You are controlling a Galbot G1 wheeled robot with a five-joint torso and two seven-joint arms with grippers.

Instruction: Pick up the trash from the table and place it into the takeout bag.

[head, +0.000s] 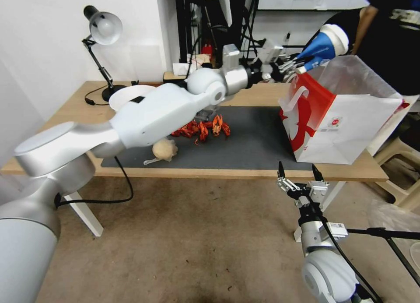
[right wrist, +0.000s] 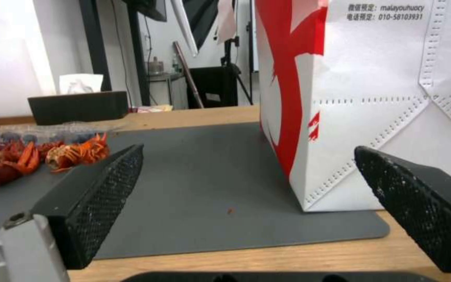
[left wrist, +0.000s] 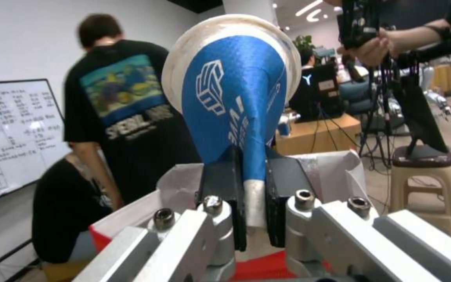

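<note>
Desk: long light-wood top, dark grey mat across its middle. All positions below are relative to the takeout bag.

Takeout bag: upright on the mat's end on my right side, mouth open, red side facing the mat's centre, small red logo on the white front.

My left arm reaches across the desk. Left end effector is up at the bag's top rim, on its red-side corner, clamped on the blue paper cup. Cup is squashed flat between the pads at its base, white lid end pointing away from me, above the bag's open mouth.

Right end effector: just off the desk's front edge, above table-top height, in front of the bag, fingers spread wide, nothing in them.

White shallow bowl: far end of the desk from the bag, near the lamp.

Red crayfish leftovers: on the mat, well clear of the bag's red side.

Beige wrapped wad: on the mat, farther from the bag than the leftovers, toward the front edge.
</note>
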